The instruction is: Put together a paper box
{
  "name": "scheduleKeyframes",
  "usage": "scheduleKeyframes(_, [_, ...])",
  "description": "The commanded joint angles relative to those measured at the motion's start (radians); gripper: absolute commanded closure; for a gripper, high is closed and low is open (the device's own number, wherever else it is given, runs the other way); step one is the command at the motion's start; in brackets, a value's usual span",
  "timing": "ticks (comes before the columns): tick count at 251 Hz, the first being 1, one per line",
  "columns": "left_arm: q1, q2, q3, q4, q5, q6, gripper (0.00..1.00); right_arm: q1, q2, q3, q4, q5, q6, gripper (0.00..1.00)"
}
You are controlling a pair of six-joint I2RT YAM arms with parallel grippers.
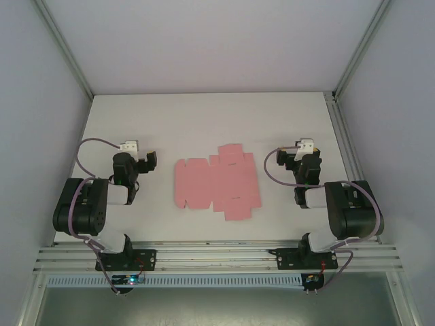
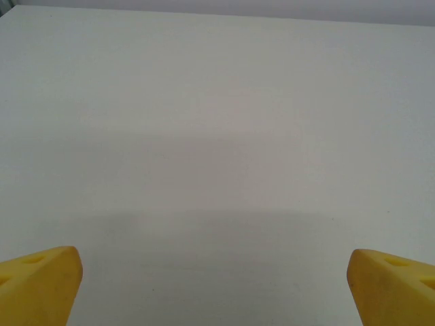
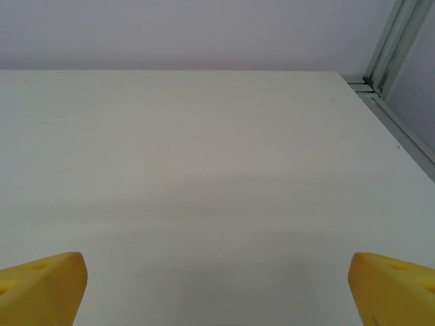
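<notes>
White counter [image 1: 204, 115], walled on three sides, carries the paper box [image 1: 217, 185]: a flat pink die-cut sheet lying unfolded at mid-counter, between both arms. Left pincer [image 1: 141, 156] and right pincer [image 1: 297, 153] are spread wide, empty, clear of the sheet. Folding is judged not yet begun. Next move: approach the sheet and lift one flap along its crease.

I see the paper box [image 1: 216, 182] lying as a flat pink sheet on the counter [image 1: 204, 115] between my arms. My left gripper [image 1: 139, 153] and right gripper [image 1: 297, 151] stand clear of it, jaws spread.
</notes>
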Motion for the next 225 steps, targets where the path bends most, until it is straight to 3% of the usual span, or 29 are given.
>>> scheduleKeyframes(1, [-0.008, -0.013, 0.024, -0.026, 0.023, 0.027, 0.00, 0.004, -0.007, 0.012, 0.016, 0.014, -0.011, 0.02])
scheduleKeyframes(204, [-0.009, -0.013, 0.029, -0.029, 0.021, 0.026, 0.00, -0.014, -0.008, 0.012, 0.015, -0.019, 0.003, 0.02])
scheduleKeyframes(225, [-0.008, -0.043, 0.061, -0.100, 0.005, 0.018, 0.00, -0.013, -0.018, 0.025, -0.003, -0.017, 0.004, 0.02])
